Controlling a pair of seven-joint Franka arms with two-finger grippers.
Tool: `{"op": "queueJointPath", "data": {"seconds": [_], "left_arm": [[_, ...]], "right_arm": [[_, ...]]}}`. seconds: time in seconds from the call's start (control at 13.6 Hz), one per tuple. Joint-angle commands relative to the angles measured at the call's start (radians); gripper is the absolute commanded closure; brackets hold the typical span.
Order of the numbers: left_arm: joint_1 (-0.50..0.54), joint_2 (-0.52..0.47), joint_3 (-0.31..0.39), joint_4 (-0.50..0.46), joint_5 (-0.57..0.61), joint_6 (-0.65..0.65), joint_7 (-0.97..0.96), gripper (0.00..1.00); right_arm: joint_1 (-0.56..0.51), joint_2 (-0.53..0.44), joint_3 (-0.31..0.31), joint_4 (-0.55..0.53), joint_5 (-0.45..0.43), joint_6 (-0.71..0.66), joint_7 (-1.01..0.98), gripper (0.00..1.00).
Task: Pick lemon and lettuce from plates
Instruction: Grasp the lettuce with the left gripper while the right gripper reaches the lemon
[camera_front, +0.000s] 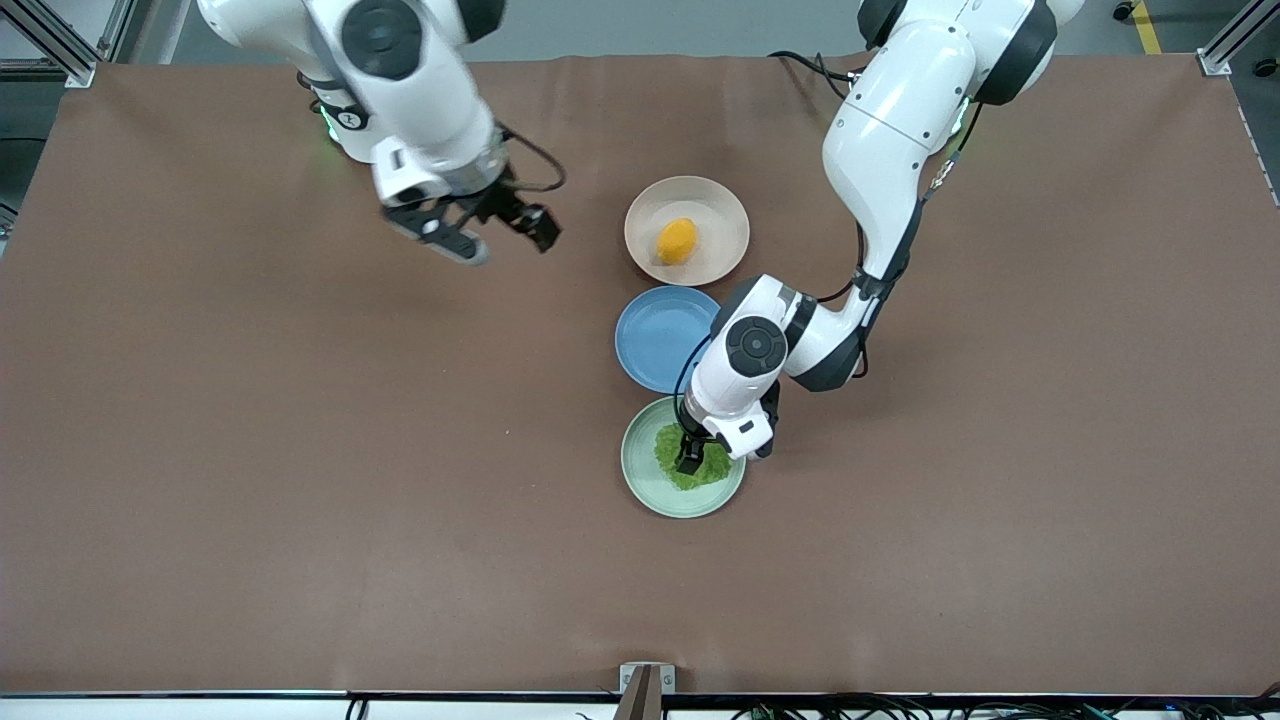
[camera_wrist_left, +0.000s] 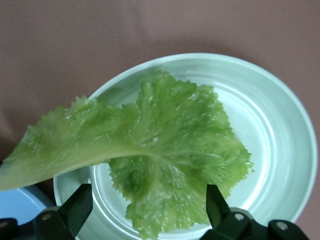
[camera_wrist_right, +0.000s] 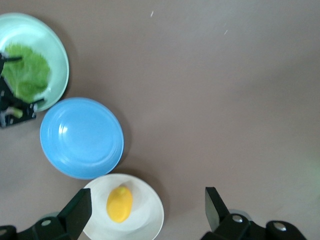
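Front view: left gripper (camera_front: 692, 462) spread over lettuce (camera_front: 690, 470), lower centre; right gripper (camera_front: 478, 232) spread, upper left; blue plate (camera_front: 660, 338) between plates.

A big brown table (camera_front: 300, 450) holds three round plates in a row. The cream plate (camera_front: 716, 215) sits farthest from the front camera. The blue plate (camera_front: 650, 340) is in the middle, just beside it. The mint green plate (camera_front: 640, 475) is nearest to the front camera, just beside the blue one.
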Motion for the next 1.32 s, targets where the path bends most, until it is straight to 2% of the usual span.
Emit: {"op": "queueJointPath", "data": {"seconds": [0.0, 0.07, 0.22, 0.37, 0.44, 0.59, 0.81, 1.25], "left_arm": [[-0.013, 0.018, 0.013, 0.02, -0.006, 0.011, 0.008, 0.05], [-0.013, 0.018, 0.013, 0.019, -0.004, 0.011, 0.008, 0.14], [-0.013, 0.018, 0.011, 0.019, -0.006, 0.011, 0.007, 0.41], [-0.013, 0.018, 0.011, 0.017, -0.006, 0.011, 0.007, 0.56], [-0.013, 0.013, 0.011, 0.019, -0.006, 0.011, 0.007, 0.68], [-0.013, 0.01, 0.011, 0.019, -0.006, 0.011, 0.007, 0.86], [-0.011, 0.007, 0.01, 0.019, -0.007, 0.011, 0.007, 0.96], [0.006, -0.06, 0.01, 0.022, -0.006, 0.002, 0.007, 1.0]], "right_arm": [[0.091, -0.021, -0.015, -0.088, -0.005, 0.103, 0.1, 0.0], [0.127, 0.005, -0.015, -0.094, -0.006, 0.133, 0.134, 0.0], [0.188, 0.065, -0.015, -0.094, -0.008, 0.193, 0.2, 0.0], [0.248, 0.126, -0.015, -0.092, -0.011, 0.264, 0.247, 0.0], [0.274, 0.16, -0.015, -0.091, -0.031, 0.3, 0.291, 0.0], [0.311, 0.224, -0.015, -0.083, -0.109, 0.347, 0.385, 0.0], [0.345, 0.298, -0.015, -0.05, -0.131, 0.354, 0.434, 0.0], [0.369, 0.407, -0.013, -0.014, -0.122, 0.463, 0.467, 0.0]]}}
